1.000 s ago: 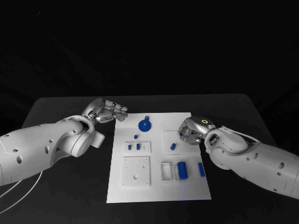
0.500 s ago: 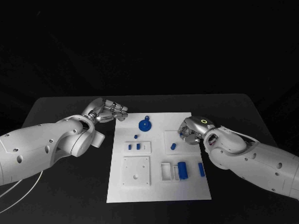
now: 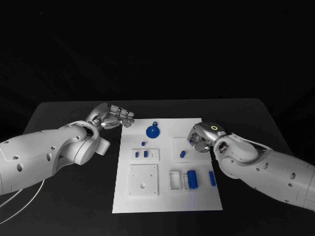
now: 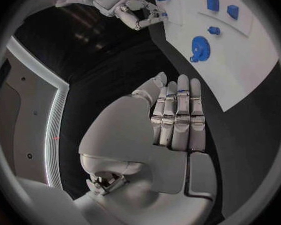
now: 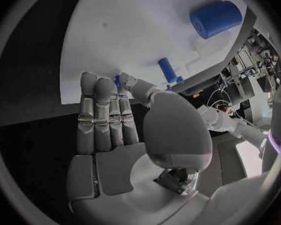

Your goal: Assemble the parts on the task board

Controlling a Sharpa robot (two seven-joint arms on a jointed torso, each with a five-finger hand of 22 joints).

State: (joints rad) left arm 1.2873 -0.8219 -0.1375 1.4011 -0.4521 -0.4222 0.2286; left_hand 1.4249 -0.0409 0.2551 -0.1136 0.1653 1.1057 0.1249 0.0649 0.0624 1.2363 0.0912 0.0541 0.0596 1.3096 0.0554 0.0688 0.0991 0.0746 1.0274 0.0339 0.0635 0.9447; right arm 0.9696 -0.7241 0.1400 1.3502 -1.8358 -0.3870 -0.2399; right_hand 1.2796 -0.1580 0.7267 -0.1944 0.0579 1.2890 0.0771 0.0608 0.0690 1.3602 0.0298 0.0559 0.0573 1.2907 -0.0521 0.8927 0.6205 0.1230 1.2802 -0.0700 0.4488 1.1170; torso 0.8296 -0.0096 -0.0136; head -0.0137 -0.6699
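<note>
The white task board [image 3: 168, 194] lies in the middle of the black table. On it are a blue gear [image 3: 152, 131], two small blue pegs [image 3: 141, 154], a blue block [image 3: 182, 154], a blue cylinder [image 3: 192, 179] and a blue bar [image 3: 212, 178]. My right hand [image 3: 199, 139] is down at the board's right edge and pinches a small blue part [image 5: 118, 80] between thumb and fingertip. The cylinder [image 5: 215, 19] and a blue peg [image 5: 168, 70] lie nearer to me than it. My left hand [image 3: 113, 117] stays off the board's far left corner with straight fingers, holding nothing; the gear [image 4: 200, 48] is to the right of it.
A white square plate [image 3: 143, 180] with holes and a small white holder [image 3: 176, 180] sit on the board's near half. Bare black table [image 3: 65, 118] runs along both sides of the board.
</note>
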